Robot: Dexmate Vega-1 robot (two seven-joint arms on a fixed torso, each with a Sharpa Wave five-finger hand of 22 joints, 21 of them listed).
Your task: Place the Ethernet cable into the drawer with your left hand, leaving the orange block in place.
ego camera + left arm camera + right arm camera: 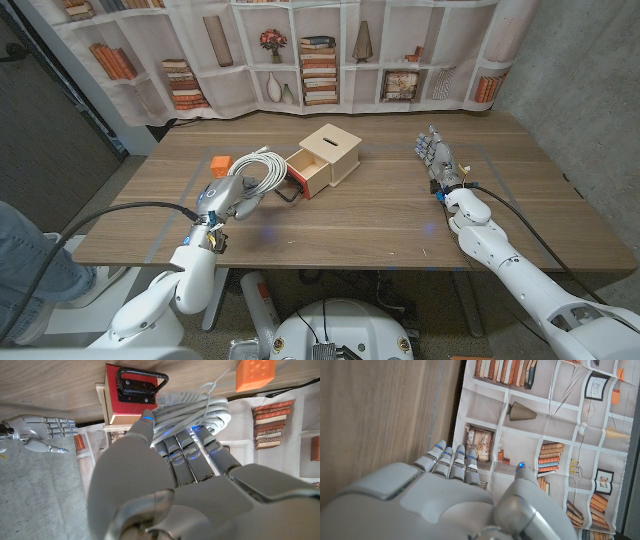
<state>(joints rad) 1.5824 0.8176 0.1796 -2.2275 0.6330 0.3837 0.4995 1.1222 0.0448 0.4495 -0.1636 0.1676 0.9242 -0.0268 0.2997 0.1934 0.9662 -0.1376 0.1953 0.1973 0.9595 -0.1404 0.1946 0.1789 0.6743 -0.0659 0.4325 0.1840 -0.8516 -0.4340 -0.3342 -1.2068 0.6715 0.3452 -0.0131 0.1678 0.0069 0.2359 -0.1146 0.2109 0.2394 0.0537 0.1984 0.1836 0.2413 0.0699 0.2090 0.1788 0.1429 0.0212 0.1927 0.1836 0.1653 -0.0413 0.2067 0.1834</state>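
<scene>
A coiled white Ethernet cable [262,167] is held by my left hand [228,196] just left of the drawer; whether it is off the table I cannot tell. In the left wrist view the fingers [186,446] curl into the cable coil [202,410] and the thumb presses its side. The small wooden box [335,150] has its drawer [306,170] pulled out, with a red front and black handle [139,386]. An orange block [221,163] sits on the table behind my left hand, also seen as the orange block [255,374]. My right hand [438,160] waits at the right, fingers straight and apart.
The wooden table [380,215] runs wide between the two arms. A curtain printed with bookshelves [320,55] hangs behind the table's far edge. A person's leg in jeans [25,260] is at the left edge.
</scene>
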